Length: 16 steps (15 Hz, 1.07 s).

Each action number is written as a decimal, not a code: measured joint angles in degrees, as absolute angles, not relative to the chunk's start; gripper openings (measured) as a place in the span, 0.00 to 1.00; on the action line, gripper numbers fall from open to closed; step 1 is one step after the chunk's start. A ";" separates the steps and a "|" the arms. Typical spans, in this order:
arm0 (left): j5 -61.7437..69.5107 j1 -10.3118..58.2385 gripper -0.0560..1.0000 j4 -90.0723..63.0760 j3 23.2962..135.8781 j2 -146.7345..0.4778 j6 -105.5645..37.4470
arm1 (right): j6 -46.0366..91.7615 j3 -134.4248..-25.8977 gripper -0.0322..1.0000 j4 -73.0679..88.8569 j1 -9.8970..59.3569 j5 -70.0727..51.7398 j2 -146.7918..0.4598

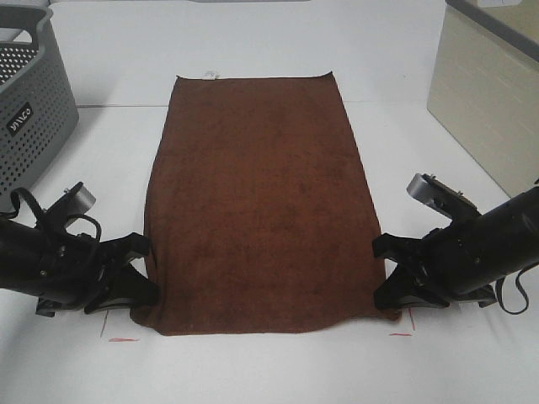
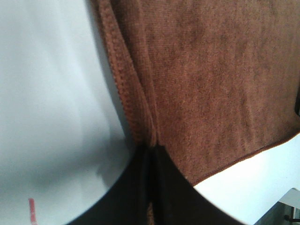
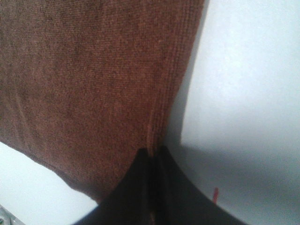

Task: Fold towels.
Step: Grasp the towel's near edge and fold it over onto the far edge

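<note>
The dark reddish-brown towel (image 1: 261, 202) lies flat and lengthwise on the white table, with a small white tag (image 1: 211, 75) at its far short edge. My left gripper (image 1: 145, 282) is at the towel's near left corner and is shut on its side hem, seen pinched in the left wrist view (image 2: 151, 145). My right gripper (image 1: 386, 282) is at the near right corner and is shut on the right hem, seen in the right wrist view (image 3: 152, 152). The towel fills much of both wrist views (image 2: 211, 84) (image 3: 84, 84).
A grey perforated basket (image 1: 29, 109) stands at the far left. A beige cabinet (image 1: 488, 101) stands at the far right. Small red marks (image 1: 124, 340) (image 1: 401, 334) are on the table near the towel's near corners.
</note>
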<state>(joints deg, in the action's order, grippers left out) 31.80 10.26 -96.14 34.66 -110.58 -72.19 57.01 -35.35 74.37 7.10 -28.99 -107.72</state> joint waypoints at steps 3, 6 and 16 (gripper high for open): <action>31.51 10.26 0.05 -94.71 32.37 -106.63 -72.19 | 53.57 -35.29 0.03 71.51 7.10 -29.97 -103.76; 31.11 10.31 0.05 -93.79 27.90 -101.18 -72.19 | 45.55 -34.55 0.03 64.00 7.10 -33.00 -99.06; 32.09 10.31 0.05 -90.70 13.24 -86.17 -67.21 | 41.65 -19.42 0.03 60.22 7.10 -35.87 -85.49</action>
